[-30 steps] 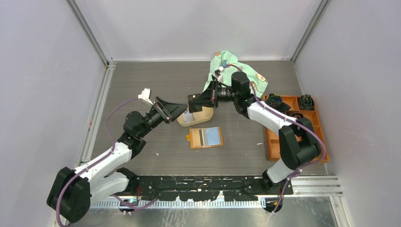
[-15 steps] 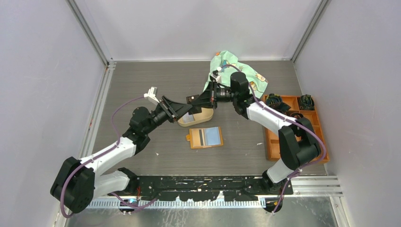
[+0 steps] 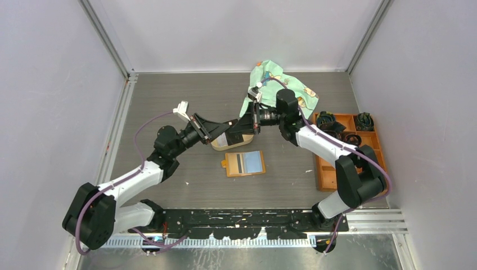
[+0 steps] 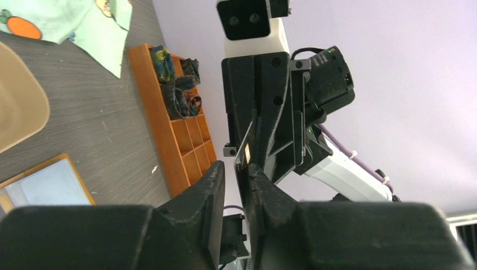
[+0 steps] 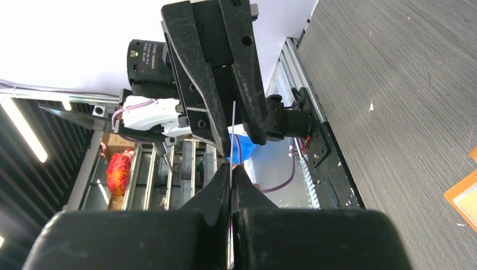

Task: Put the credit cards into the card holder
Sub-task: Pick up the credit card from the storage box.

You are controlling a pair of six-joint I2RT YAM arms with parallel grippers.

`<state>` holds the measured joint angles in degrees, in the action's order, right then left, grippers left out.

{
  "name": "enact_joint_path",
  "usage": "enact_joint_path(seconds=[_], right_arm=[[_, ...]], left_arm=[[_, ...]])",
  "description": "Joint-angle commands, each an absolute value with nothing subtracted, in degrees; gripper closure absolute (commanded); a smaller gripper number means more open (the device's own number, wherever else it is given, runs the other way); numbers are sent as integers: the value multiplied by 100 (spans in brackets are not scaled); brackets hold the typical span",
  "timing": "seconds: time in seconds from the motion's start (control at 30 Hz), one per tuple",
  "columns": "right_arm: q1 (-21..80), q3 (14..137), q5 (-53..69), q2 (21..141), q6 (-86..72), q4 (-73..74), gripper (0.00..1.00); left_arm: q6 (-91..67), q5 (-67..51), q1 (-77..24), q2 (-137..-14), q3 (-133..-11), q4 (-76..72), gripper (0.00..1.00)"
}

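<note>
Found the card holder lying open on the table, two cards seemingly on it already: partly done. Pinched one more credit card tight in the right hand, up in the air, with the left hand narrow around it, not yet squeezing. Showed that thin card in the wrist and top views, the whole holder only from the top.

credit card: edge-on, a thin line; face and print unreadable
card holder: cut off by the left edge
oval tray: largely hidden in the overhead view
</note>
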<state>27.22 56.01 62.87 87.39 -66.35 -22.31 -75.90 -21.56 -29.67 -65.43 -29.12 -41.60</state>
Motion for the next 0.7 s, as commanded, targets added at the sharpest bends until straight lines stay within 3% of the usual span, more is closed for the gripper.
enact_joint_path(seconds=[0.0, 0.1, 0.17, 0.23, 0.37, 0.47, 0.57, 0.67], right_arm=[[2760, 5616, 6500, 8353, -6410, -2561, 99], [2772, 5616, 6512, 8345, -6398, -2549, 99], [2786, 5616, 6512, 8354, -6393, -2542, 99], [2795, 5616, 6521, 8354, -6353, -2523, 99], [2791, 5738, 6664, 8261, -5737, -1981, 69], [2786, 6112, 6823, 8057, -3582, -231, 55], [2794, 6756, 6098, 7768, -234, 2940, 42], [2795, 6651, 5234, 7410, 1428, 3727, 36]], left_arm=[[-7585, -2538, -2944, -6660, -3136, -4971, 82], [-7619, -2737, -2949, -6744, -3183, -5099, 87], [-7616, -2861, -2945, -6790, -3192, -5229, 100], [-7675, -2871, -2945, -6775, -3137, -5433, 100], [-7469, -2665, -2944, -6508, -2952, -5275, 100], [-7013, -2573, -2941, -6112, -2803, -4752, 100], [-6547, -2491, -2940, -5558, -2585, -4011, 100], [-6398, -2444, -2940, -5129, -2218, -3687, 100]])
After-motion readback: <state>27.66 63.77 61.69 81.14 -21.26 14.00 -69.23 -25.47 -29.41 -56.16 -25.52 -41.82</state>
